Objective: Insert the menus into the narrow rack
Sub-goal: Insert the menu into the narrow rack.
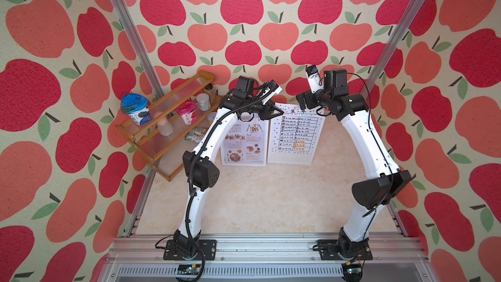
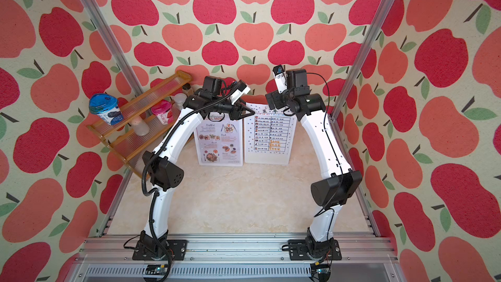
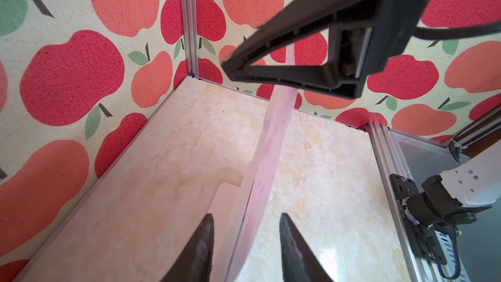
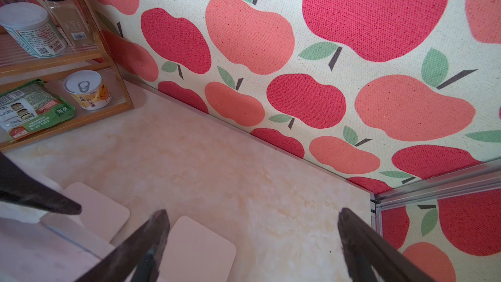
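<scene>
Both menus stand upright side by side near the back wall. The photo menu (image 1: 244,142) (image 2: 221,139) is on the left and the table menu (image 1: 296,134) (image 2: 271,134) on the right, each rising from a white base of the narrow rack (image 1: 290,161) (image 4: 198,248). My left gripper (image 1: 276,111) (image 3: 245,217) is open at the table menu's top left corner. The sheet's edge (image 3: 271,136) runs between its fingers, closer to one of them. My right gripper (image 1: 301,101) (image 4: 252,211) hangs wide open above that menu's top edge, holding nothing.
A wooden stepped shelf (image 1: 162,131) stands at the back left with a blue-lidded cup (image 1: 135,108), a pink cup (image 1: 187,111), jars, a can (image 4: 86,89) and a green packet (image 4: 32,109). Aluminium posts (image 1: 127,23) mark the rear corners. The marble tabletop (image 1: 257,199) stretches to the front.
</scene>
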Robot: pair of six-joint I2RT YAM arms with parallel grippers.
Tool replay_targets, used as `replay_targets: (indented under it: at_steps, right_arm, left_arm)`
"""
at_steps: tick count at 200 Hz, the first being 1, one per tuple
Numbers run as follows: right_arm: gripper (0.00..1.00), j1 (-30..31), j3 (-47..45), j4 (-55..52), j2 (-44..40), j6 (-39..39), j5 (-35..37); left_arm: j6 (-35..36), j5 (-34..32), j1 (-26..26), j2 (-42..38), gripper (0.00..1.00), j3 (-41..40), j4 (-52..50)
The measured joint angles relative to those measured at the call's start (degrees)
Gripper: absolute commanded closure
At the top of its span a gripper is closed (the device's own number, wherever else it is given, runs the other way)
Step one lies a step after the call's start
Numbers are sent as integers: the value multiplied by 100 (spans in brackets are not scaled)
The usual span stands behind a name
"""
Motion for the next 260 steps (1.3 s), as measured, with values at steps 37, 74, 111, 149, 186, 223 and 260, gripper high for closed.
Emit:
replay_targets:
  at_steps: [37,74,111,149,186,223,260]
  right_arm:
    - [1,0,-343,142,-118,22,20]
    - [1,11,-699,293,-284,66,68]
    - [1,63,-909,487,-330,87,122]
    - [1,103,-1064,575,-330,107,188]
    - [1,114,-1209,745,-348,109,286]
    - [1,114,-1663,925,-448,109,433]
    - [1,114,-2026,1257,-625,131,503]
  left_arm:
    - [28,-22,0,-2,0,0,-2]
    - [39,-122,15,-13,1,0,0]
    - [59,-273,83,-203,1,0,4]
    - [96,-372,173,-636,1,0,7]
    - [151,-422,203,-1021,1,-286,52]
    - [186,-483,254,-1381,1,-1058,199]
    - [184,-566,374,-1679,1,-1709,372]
